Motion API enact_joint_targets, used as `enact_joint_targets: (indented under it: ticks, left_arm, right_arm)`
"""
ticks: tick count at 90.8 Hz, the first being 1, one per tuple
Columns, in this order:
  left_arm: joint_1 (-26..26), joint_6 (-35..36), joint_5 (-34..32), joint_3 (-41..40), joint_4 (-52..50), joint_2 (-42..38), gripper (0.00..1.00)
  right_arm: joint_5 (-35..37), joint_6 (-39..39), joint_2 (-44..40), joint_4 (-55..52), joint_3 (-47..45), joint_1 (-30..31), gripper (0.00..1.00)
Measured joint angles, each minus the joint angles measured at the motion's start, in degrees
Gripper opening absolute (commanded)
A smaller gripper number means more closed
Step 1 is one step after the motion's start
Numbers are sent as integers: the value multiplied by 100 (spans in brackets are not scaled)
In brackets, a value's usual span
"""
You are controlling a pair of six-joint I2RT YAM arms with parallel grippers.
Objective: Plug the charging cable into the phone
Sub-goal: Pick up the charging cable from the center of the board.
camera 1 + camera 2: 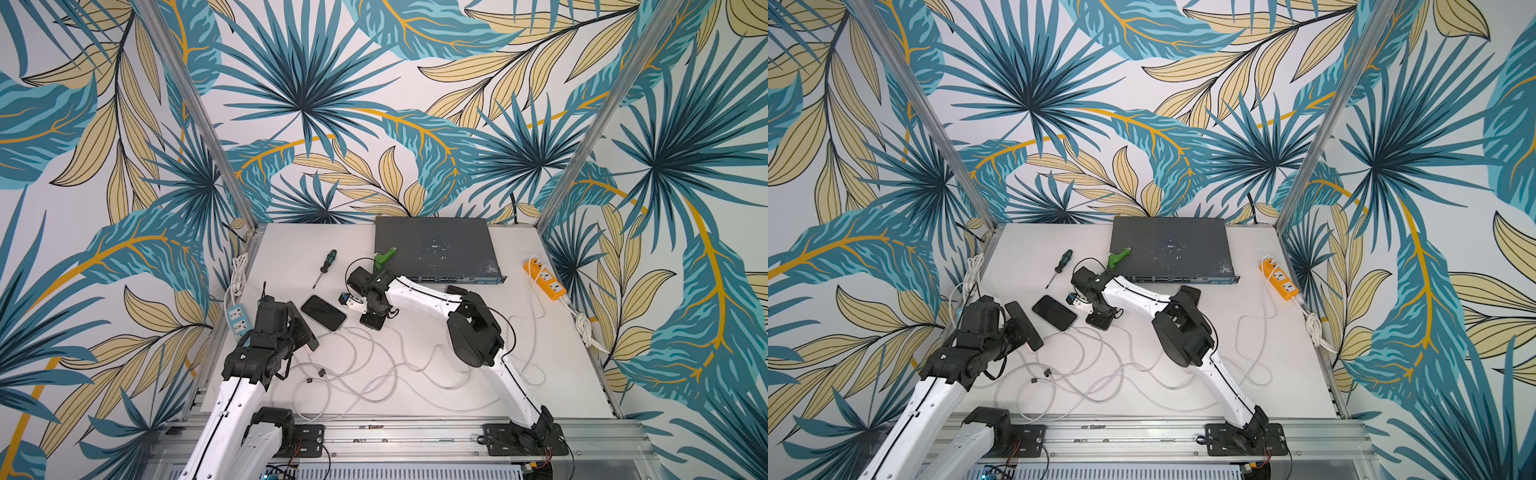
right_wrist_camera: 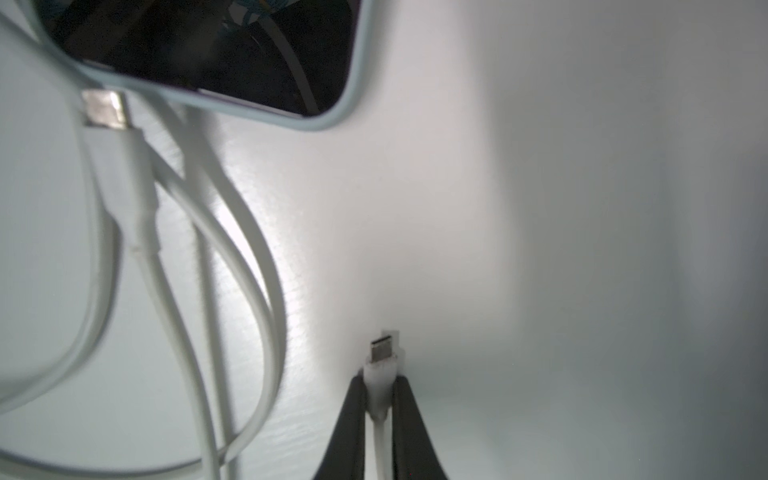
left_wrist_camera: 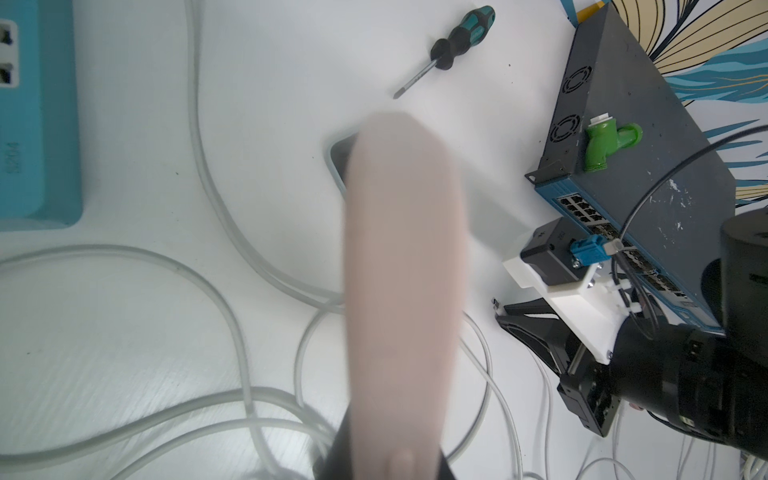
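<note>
The dark phone [image 1: 323,312] in a pale case lies flat near the table's middle, also seen in a top view [image 1: 1054,312]. My right gripper [image 2: 380,380] is shut on the white plug [image 2: 384,353] of the charging cable, its metal tip sticking out past the fingertips, a short way from the phone's corner [image 2: 324,120]. It stands low over the table, right of the phone [image 1: 371,322]. A second white plug [image 2: 112,137] lies against the phone's edge. My left gripper [image 1: 304,326] holds another phone on edge, left of the phone; the held phone's blurred pink edge hides most of the lying one.
Loose white cables [image 1: 374,374] tangle across the front half of the table. A grey network switch [image 1: 436,249] with a green fitting [image 1: 384,255] sits at the back. A screwdriver [image 1: 325,266], a teal power strip [image 1: 237,318] and an orange power strip [image 1: 546,278] lie around.
</note>
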Motion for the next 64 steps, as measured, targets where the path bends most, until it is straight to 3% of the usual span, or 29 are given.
enact_joint_targets:
  ticks: [13,22,41,64]
  left_arm:
    - [0,-2,7,-2,4,0,0]
    - [0,0,22,-2,4,0,0]
    - [7,13,302,-9,190,0,0]
    - [11,61,1744,44,1344,214,0]
  right_arm:
    - [286,20,-68,205,-133,83,0]
    - [109,59,-236,452,-417,28,0]
    - [-1102,304,-1040,885,-1357,-533,0]
    - [-2973,1506,-3147,2487,-2944,-1257,0]
